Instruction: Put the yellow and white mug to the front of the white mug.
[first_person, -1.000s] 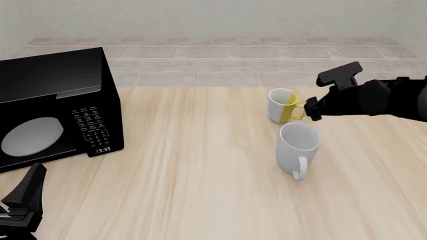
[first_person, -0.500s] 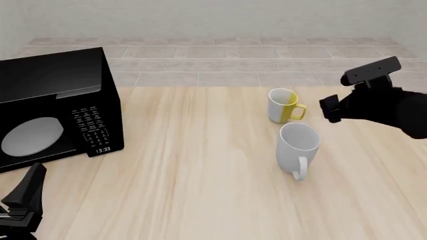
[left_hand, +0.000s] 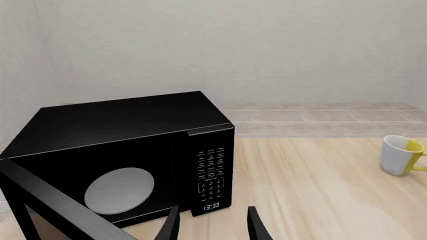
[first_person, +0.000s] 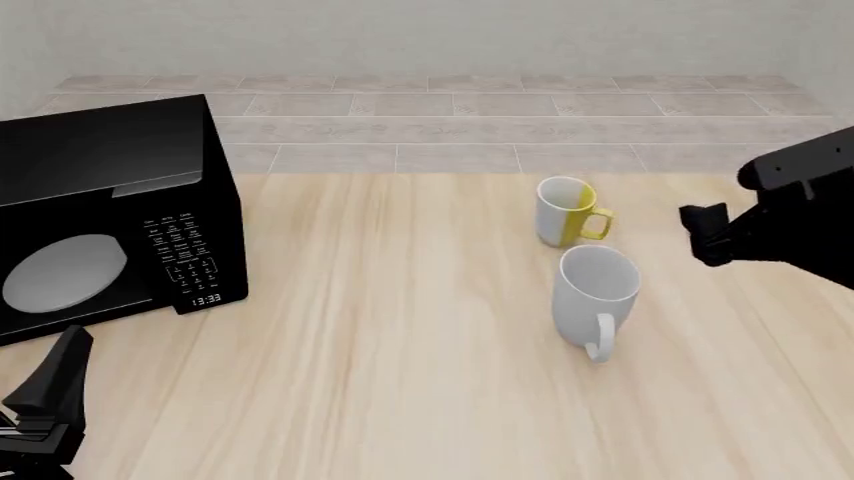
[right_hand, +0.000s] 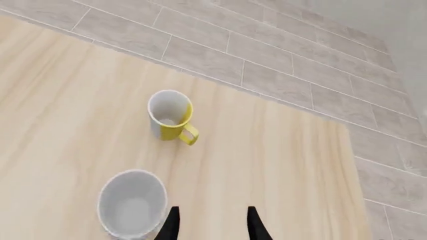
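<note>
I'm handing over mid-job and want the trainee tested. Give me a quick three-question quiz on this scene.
1. True or false: the right gripper holds the small yellow and white mug.
2. Which stands nearer the arms: (a) the larger plain white mug, (b) the yellow and white mug?
3. What black appliance sits at the table's left?

Key: 1 false, its fingers are apart and empty; 2 a; 3 a microwave.

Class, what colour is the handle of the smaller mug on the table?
Yellow. The yellow and white mug has a yellow handle, clearest in the right wrist view.
</note>
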